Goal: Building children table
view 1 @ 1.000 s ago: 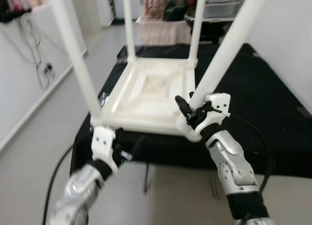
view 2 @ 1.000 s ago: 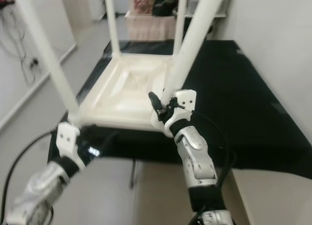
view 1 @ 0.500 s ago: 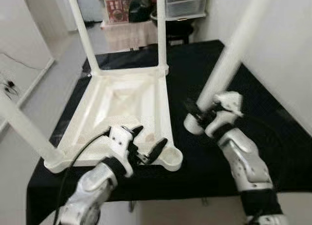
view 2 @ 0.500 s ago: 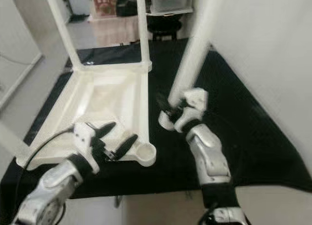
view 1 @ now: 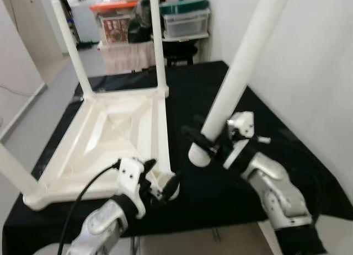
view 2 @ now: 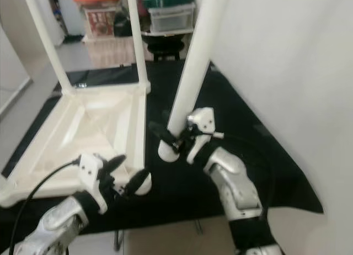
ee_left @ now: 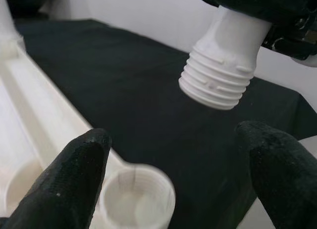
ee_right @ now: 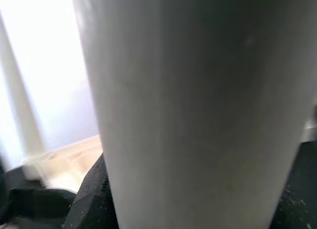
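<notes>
While the white plastic tabletop (view 1: 105,139) is lying upside down on the black-covered work table (view 1: 287,155), with three legs already standing up from its corners, the right gripper (view 1: 205,142) is pinching the fourth, loose table leg (view 1: 242,73) near its lower end and holding it tilted, its top leaning away toward the white wall (view 1: 314,73). The leg's threaded end (ee_left: 220,73) is hanging well above the black cloth, near the tabletop's near right corner but apart from it. In the right wrist view the leg (ee_right: 198,110) is sitting close against the camera, with the tabletop's rim (ee_right: 64,157) showing pale behind it. The left gripper (view 1: 160,183) is hovering at that corner, its two black fingers (ee_left: 64,184) spread wide on either side of the empty threaded socket (ee_left: 136,197), and whether they are touching the plastic is unclear. The socket is facing up, a round ribbed cup at the edge of the tabletop, and the leg's threaded end is sitting beyond it and off to one side, not lined up over it. At the far end of the room, storage bins (view 1: 185,20) with coloured lids are standing on a low shelf beyond the work table.
</notes>
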### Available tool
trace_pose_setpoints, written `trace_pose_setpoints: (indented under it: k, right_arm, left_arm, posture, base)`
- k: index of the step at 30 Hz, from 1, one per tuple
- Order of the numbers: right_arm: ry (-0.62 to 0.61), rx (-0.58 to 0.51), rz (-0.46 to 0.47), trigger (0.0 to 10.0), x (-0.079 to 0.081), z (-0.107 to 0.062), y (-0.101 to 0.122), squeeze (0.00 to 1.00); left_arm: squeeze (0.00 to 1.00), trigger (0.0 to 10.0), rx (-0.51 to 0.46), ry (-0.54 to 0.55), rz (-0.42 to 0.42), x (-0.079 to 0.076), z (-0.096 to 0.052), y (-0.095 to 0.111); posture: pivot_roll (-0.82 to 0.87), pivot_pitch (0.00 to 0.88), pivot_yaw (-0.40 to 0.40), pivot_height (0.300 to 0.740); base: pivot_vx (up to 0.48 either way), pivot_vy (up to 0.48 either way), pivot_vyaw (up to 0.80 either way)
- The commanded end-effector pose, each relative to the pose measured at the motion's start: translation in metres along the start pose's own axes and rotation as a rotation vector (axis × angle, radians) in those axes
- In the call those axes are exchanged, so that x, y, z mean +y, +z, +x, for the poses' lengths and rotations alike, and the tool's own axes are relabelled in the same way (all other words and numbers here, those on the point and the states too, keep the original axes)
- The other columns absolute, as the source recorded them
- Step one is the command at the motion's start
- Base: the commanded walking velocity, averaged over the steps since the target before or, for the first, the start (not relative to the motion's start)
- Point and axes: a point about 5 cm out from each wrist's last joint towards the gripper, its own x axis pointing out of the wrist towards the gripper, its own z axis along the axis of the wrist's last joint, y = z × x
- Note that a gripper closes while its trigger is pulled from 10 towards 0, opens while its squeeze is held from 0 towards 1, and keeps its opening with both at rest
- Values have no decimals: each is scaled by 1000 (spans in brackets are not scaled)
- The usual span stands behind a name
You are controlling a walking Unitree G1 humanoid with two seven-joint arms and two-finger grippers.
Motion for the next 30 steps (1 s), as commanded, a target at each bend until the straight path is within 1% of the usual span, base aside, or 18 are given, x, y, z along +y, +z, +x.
trace_pose_setpoints:
  k: [1,2,3,4,5,7,11,16,17,18,19,20,22,23,24,25,29,30]
  right_arm:
    - [153,9,11,10000,17,7,1,0]
    - [177,15,17,10000,19,7,0,0]
    - [177,15,17,10000,19,7,0,0]
    - [209,25,25,10000,20,5,-1,0]
    - [209,25,25,10000,20,5,-1,0]
    - [266,37,49,10000,23,2,-1,0]
    - [342,58,84,10000,26,-2,-1,0]
    - [336,62,75,10000,24,0,-2,0]
    - [309,80,59,10000,21,2,-5,0]
    - [309,80,59,10000,21,2,-5,0]
    - [271,116,18,10000,15,5,-8,0]
    - [255,127,2,10000,12,5,-8,0]
    - [250,131,-5,10000,10,5,-8,0]
    - [241,135,-12,10000,7,5,-7,0]
    - [231,141,-20,10000,4,4,-7,0]
    - [231,141,-20,10000,4,4,-7,0]
    - [203,162,-38,10000,-9,0,-4,0]
    - [203,162,-38,10000,-9,0,-4,0]
  left_arm:
    - [0,10000,59,-71,-19,-4,-9,-6]
    - [0,10000,68,-96,-23,-7,-10,-6]
    - [0,10000,68,-96,-23,-7,-10,-6]
    - [0,10000,79,-122,-26,-10,-11,-7]
    - [0,10000,79,-122,-26,-10,-11,-7]
    - [0,10000,101,-167,-33,-15,-15,-8]
    - [0,10000,128,-183,-40,-17,-20,-10]
    - [0,10000,148,-193,-46,-18,-24,-11]
    - [0,10000,152,-195,-49,-18,-25,-11]
    - [0,10000,152,-195,-49,-18,-25,-11]
    - [0,10000,167,-189,-31,-17,-28,-12]
    - [0,10000,173,-181,-18,-16,-29,-12]
    - [0,10000,178,-176,-10,-16,-29,-12]
    - [0,9804,181,-171,6,-15,-30,-13]
    - [0,0,176,-163,19,-14,-30,-13]
    - [0,0,176,-163,19,-14,-30,-13]
    - [0,0,168,-151,25,-13,-30,-12]
    - [0,0,168,-151,25,-13,-30,-12]
  posture:
    - [8,74,12,740]
    - [8,74,12,740]
    - [8,74,12,740]
    - [10,79,11,740]
    - [10,79,11,740]
    - [13,83,11,740]
    - [18,96,11,740]
    - [21,102,9,740]
    - [25,114,9,740]
    - [25,114,9,740]
    - [29,122,9,740]
    - [29,127,9,740]
    - [30,129,10,740]
    - [29,135,10,740]
    - [29,138,10,740]
    - [29,138,10,740]
    - [27,157,12,740]
    - [27,157,12,740]
  base:
    - [0,0,800]
    - [0,0,800]
    - [0,0,800]
    - [0,0,800]
    - [0,0,800]
    - [0,0,800]
    - [0,0,800]
    - [0,0,691]
    - [0,0,0]
    - [0,0,0]
    - [0,0,0]
    - [0,0,0]
    - [0,0,0]
    - [0,0,0]
    - [0,0,0]
    - [0,0,0]
    - [0,0,0]
    - [0,0,0]
